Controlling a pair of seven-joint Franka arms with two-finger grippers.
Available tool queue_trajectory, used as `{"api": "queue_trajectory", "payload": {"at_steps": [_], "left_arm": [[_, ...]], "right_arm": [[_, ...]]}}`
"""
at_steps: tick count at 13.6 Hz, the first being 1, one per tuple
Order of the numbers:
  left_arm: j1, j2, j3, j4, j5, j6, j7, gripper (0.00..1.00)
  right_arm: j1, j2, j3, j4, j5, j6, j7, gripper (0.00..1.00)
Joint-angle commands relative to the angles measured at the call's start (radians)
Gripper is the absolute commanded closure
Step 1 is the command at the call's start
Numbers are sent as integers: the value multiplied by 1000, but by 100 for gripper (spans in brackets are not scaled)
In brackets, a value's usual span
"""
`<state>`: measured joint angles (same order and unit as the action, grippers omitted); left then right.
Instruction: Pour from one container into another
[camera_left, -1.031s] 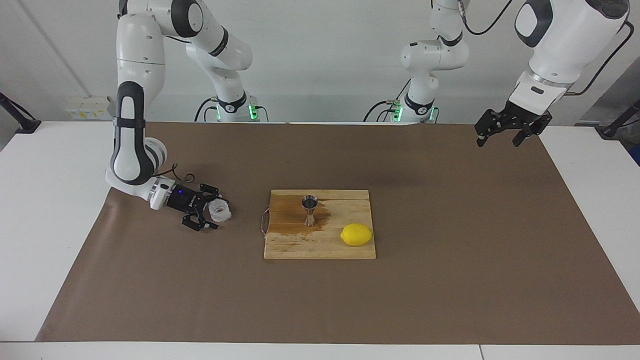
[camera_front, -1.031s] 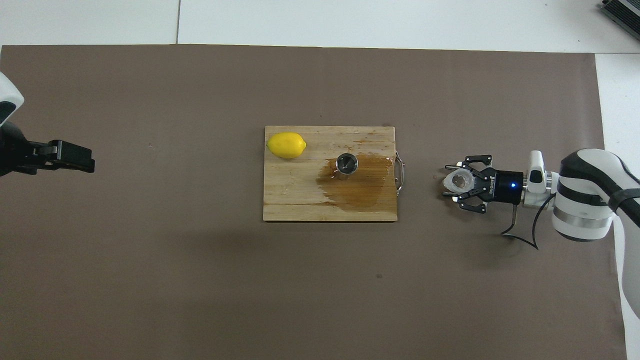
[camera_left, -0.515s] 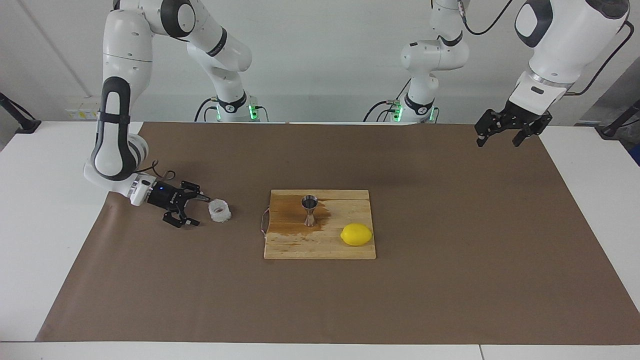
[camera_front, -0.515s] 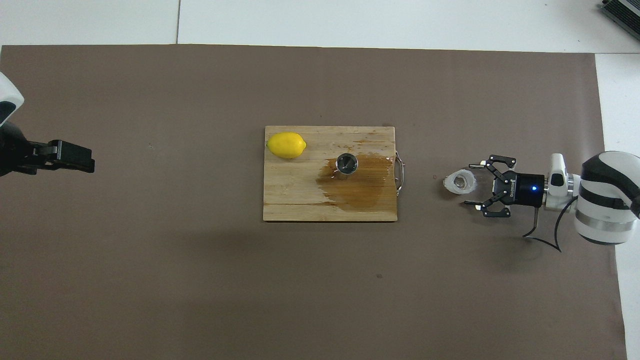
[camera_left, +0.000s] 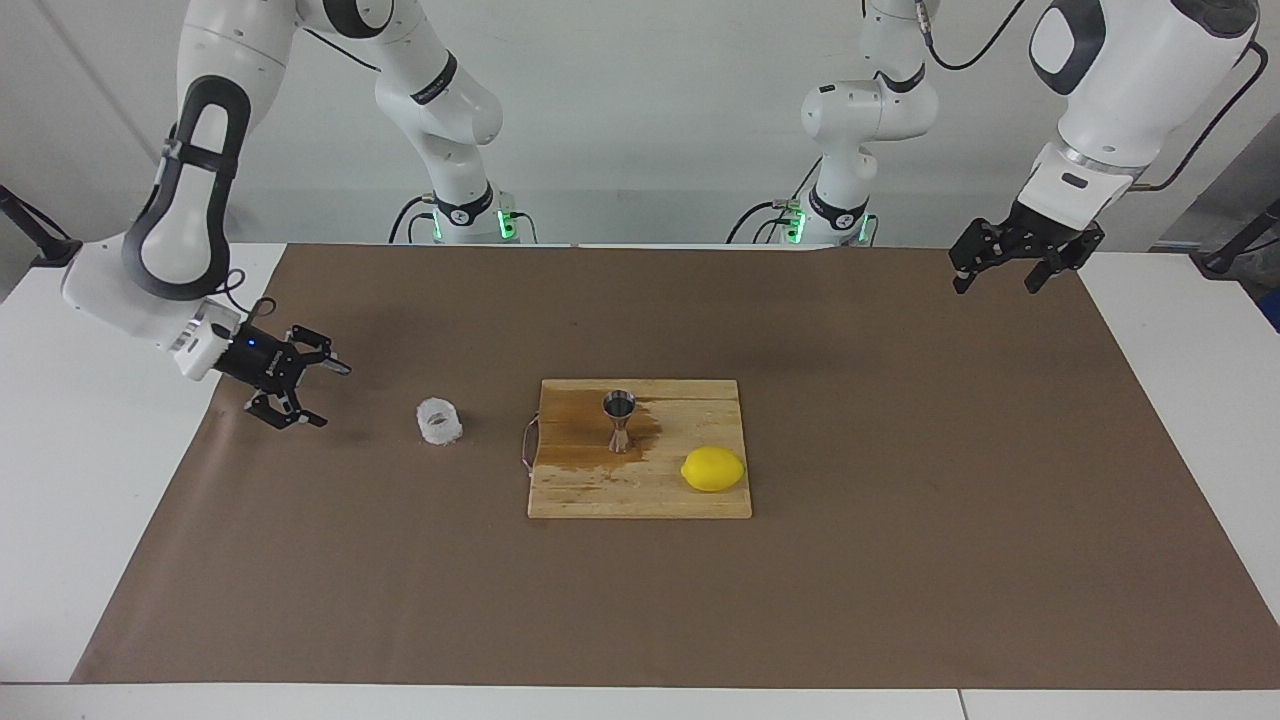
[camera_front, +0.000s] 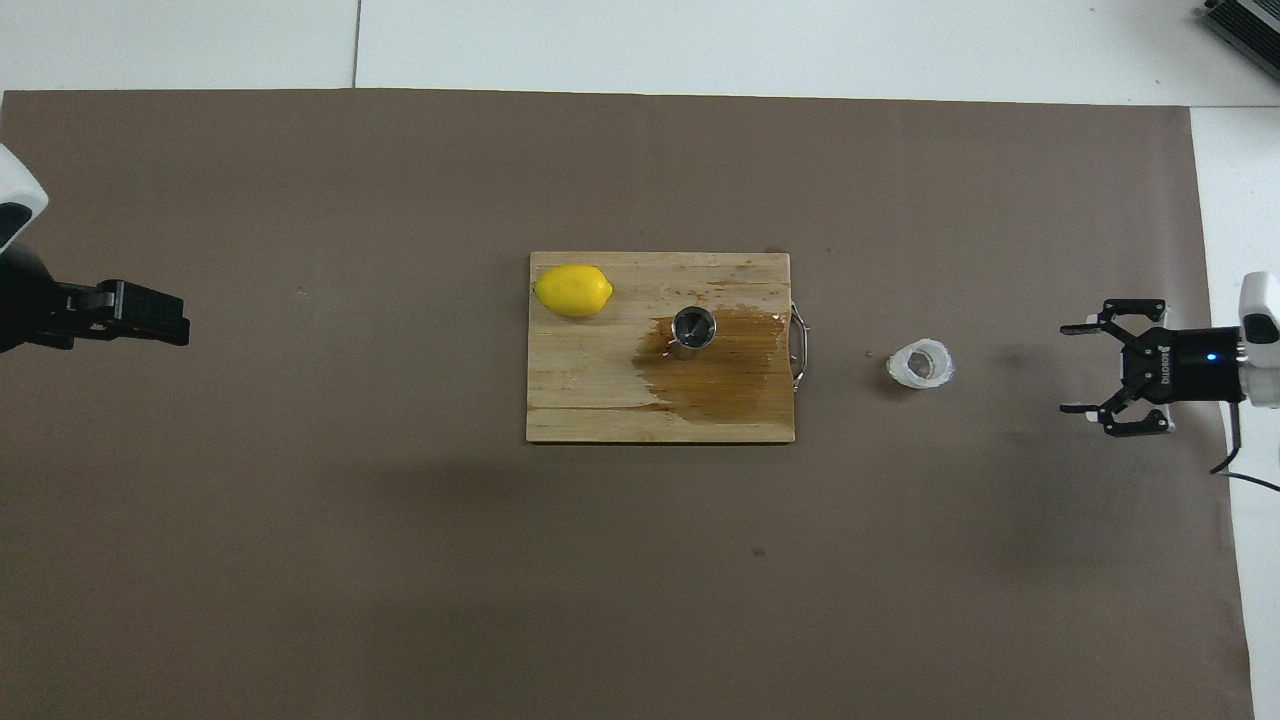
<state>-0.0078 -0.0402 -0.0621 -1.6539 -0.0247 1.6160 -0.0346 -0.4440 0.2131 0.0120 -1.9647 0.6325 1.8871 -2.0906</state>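
Observation:
The clear whitish faceted cup (camera_left: 439, 421) stands upright on the brown mat beside the cutting board, toward the right arm's end of the table; it also shows in the overhead view (camera_front: 920, 364). The steel hourglass jigger (camera_left: 619, 420) stands upright on the wooden cutting board (camera_left: 640, 495), in a wet brown stain (camera_front: 720, 385); from above I see the jigger's open top (camera_front: 693, 329). My right gripper (camera_left: 333, 398) is open and empty, well apart from the cup, over the mat's edge (camera_front: 1066, 368). My left gripper (camera_left: 997, 286) is open and waits raised over its end of the mat (camera_front: 180, 320).
A yellow lemon (camera_left: 713, 469) lies on the board's corner toward the left arm's end (camera_front: 573, 290). The board has a small metal handle (camera_front: 799, 348) on its side facing the cup. The brown mat (camera_left: 900, 560) covers most of the white table.
My right gripper was around the cup, then drew back from it toward the right arm's end of the table. The cup stays standing on the mat. The left arm has not moved.

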Motion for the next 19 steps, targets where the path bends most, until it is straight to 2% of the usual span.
{"api": "queue_trajectory", "payload": {"at_steps": [1, 3, 7, 9, 12, 14, 17, 19], "left_arm": [[9, -12, -4, -10, 6, -7, 10, 0], [9, -12, -4, -10, 6, -8, 10, 0], [9, -12, -4, -10, 6, -5, 10, 0], [9, -12, -4, -10, 6, -10, 10, 0], [9, -12, -4, -10, 6, -8, 10, 0], [9, -12, -4, -10, 6, -8, 10, 0], [9, -12, -4, -10, 6, -8, 10, 0], [9, -12, -4, -10, 6, -8, 10, 0]], "right_arm": [[11, -90, 5, -22, -115, -2, 240, 0], [14, -98, 14, -11, -142, -5, 422, 0], [118, -101, 17, 21, -247, 33, 792, 0], [189, -103, 17, 47, -357, 66, 988, 0], [278, -136, 17, 53, -445, 53, 1324, 0], [341, -153, 17, 53, -561, 47, 1571, 0], [441, -169, 17, 58, -651, 11, 1915, 0], [453, -182, 19, 111, -665, -87, 2055, 0]]}}
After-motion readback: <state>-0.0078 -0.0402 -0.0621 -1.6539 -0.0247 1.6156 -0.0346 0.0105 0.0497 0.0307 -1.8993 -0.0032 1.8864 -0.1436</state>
